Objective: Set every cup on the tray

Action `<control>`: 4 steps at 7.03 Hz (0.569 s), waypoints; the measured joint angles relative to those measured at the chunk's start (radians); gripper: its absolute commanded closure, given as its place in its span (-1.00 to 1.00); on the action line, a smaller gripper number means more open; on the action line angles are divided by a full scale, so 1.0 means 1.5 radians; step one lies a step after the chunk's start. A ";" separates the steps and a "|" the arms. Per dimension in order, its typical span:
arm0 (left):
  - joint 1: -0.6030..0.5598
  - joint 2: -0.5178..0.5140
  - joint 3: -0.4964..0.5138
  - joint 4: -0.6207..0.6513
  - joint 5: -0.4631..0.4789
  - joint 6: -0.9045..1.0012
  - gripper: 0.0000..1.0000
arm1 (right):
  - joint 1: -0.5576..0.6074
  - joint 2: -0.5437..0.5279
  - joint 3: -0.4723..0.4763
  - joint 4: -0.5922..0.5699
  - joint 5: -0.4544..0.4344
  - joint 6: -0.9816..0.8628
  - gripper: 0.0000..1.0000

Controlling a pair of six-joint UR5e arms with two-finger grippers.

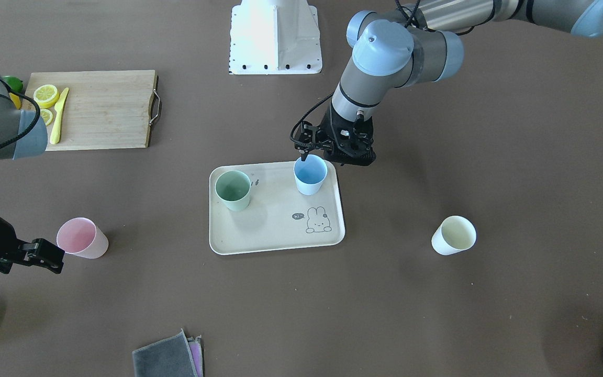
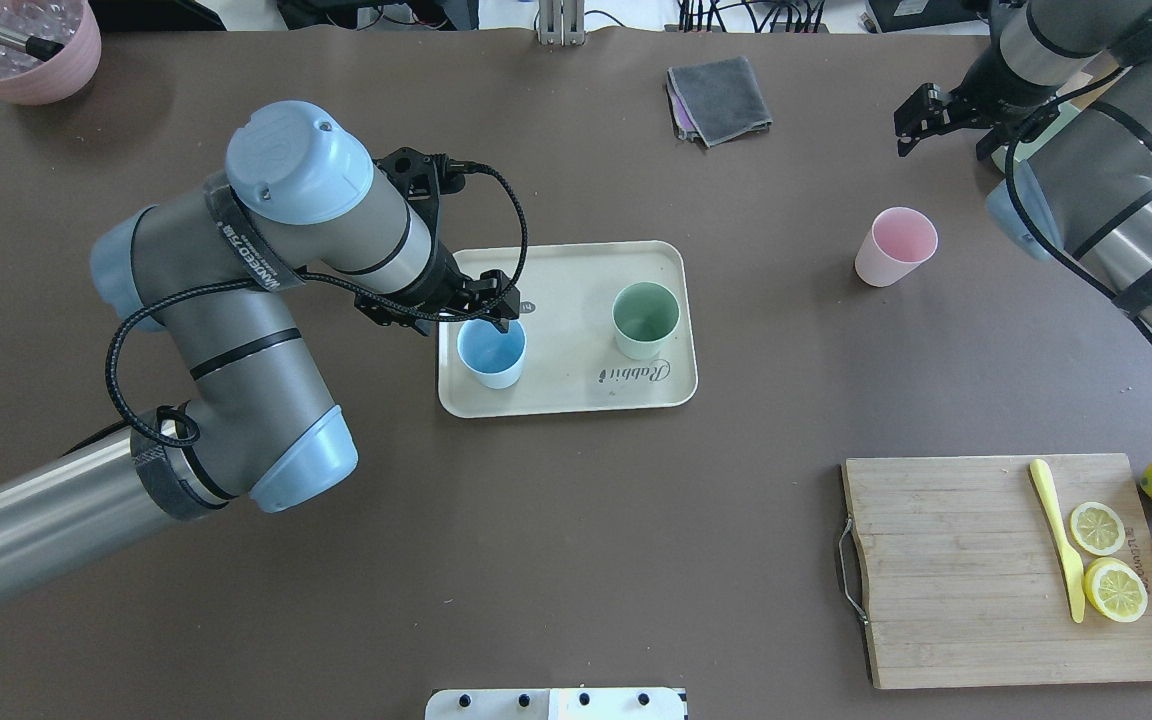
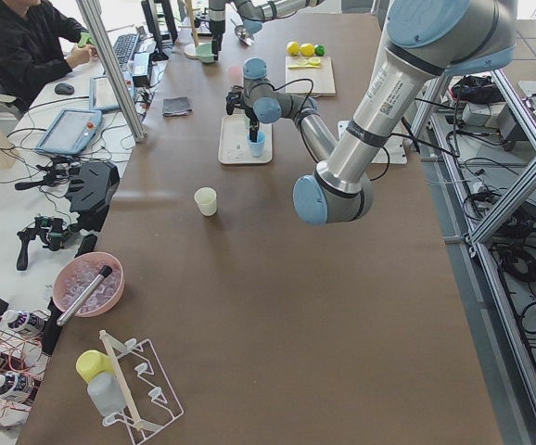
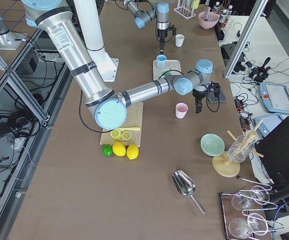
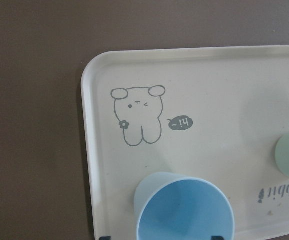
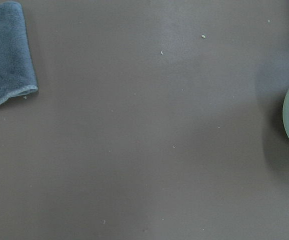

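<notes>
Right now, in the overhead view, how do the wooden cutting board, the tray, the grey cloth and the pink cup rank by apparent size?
1. wooden cutting board
2. tray
3. grey cloth
4. pink cup
The cloth looks only slightly larger than the cup, so the order of those two is unsure.

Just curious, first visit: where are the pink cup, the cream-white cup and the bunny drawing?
pink cup [image 2: 902,238]: overhead view, on its inside.
cream-white cup [image 1: 457,233]: front-facing view, on its inside.
bunny drawing [image 5: 140,118]: left wrist view, on its belly.
</notes>
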State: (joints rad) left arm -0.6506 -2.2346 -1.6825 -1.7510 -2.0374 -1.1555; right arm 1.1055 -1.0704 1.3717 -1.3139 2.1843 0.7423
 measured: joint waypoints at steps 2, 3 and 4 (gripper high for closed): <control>-0.013 0.001 -0.015 0.006 -0.002 0.000 -0.81 | -0.004 -0.036 0.020 0.020 0.020 0.003 -1.00; -0.019 0.002 -0.023 0.017 -0.002 0.001 -0.81 | -0.013 -0.059 0.039 0.023 0.022 0.006 -1.00; -0.023 0.003 -0.032 0.029 -0.002 0.002 -0.81 | -0.025 -0.075 0.051 0.024 0.021 0.008 -1.00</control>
State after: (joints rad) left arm -0.6854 -2.2307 -1.7307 -1.7070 -2.0401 -1.1528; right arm 1.0685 -1.1836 1.4488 -1.2784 2.2161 0.7544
